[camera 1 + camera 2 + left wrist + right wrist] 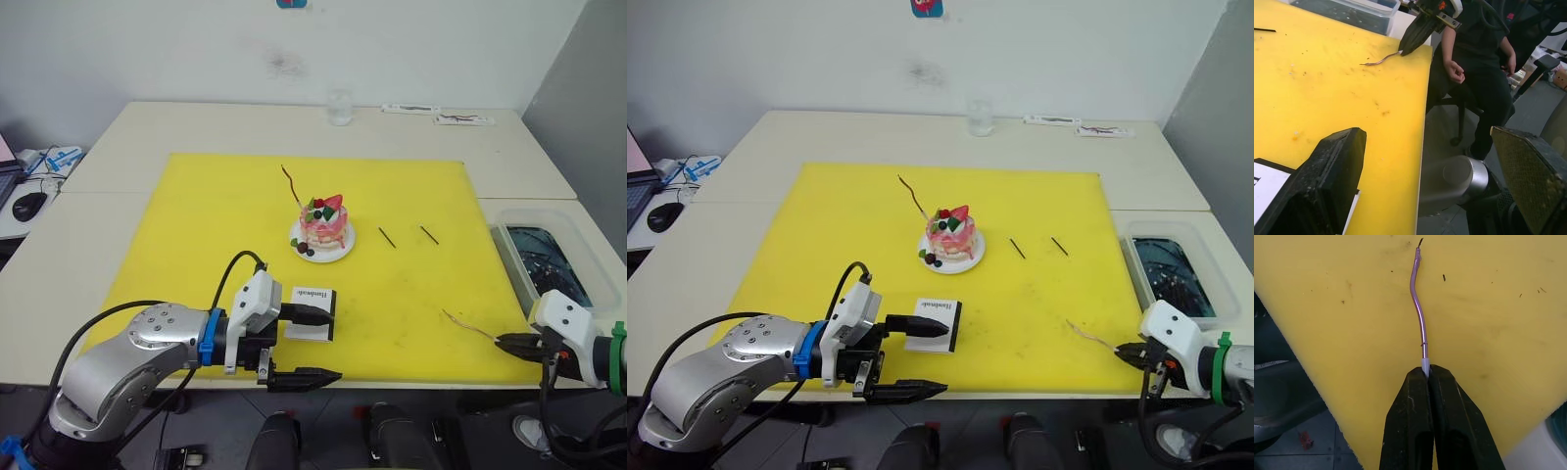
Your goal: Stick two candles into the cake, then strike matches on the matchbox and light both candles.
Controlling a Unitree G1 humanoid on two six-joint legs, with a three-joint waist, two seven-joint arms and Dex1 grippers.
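Note:
The pink cake (324, 221) sits on its white plate (338, 251) mid-mat. A dark red candle (290, 183) leans up and left from the cake's top. The lilac-pink candle (463, 322) lies on the mat near the front right, and my right gripper (1425, 373) is shut on its pale end (1424, 364). Two short dark matches (387, 237) (429, 234) lie to the right of the cake. The white matchbox (312, 298) rests near the front edge. My left gripper (321, 345) is open, with one finger (306, 314) over the matchbox and the other (302, 377) beyond the table edge.
A yellow mat (225, 225) covers the table's middle. A clear bin (539, 257) with dark contents stands at the right edge. A glass (339, 108) and flat packets (460, 118) sit at the back. A person (1474, 54) sits beyond the front right corner.

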